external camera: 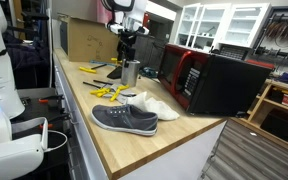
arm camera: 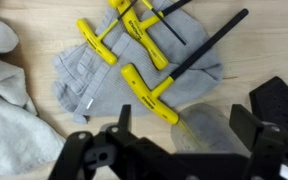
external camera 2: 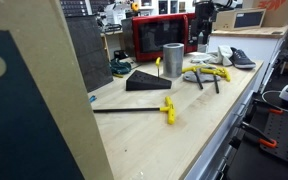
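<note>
You are holding your empty gripper open above the metal cup [external camera: 130, 72]; the grey cloth's [arm camera: 79, 70] tag [arm camera: 84, 103] is showing unreadable print.

Both exterior views along the workbench [external camera: 174, 140] from opposite ends, sharing the microwave [external camera: 224, 85], wrist view close, down onto wrenches [arm camera: 149, 90]

A grey metal cup [external camera 2: 173, 58] stands on the surface [external camera 2: 184, 135]. Behind the cup sits a red microwave [external camera 2: 162, 35], and beside it a black wedge [external camera 2: 147, 80]. Beyond it lie yellow-handled tools [external camera 2: 210, 72], with the hand [external camera 2: 203, 42] above them. Nearer lies a long wrench [external camera 2: 134, 109].
</note>
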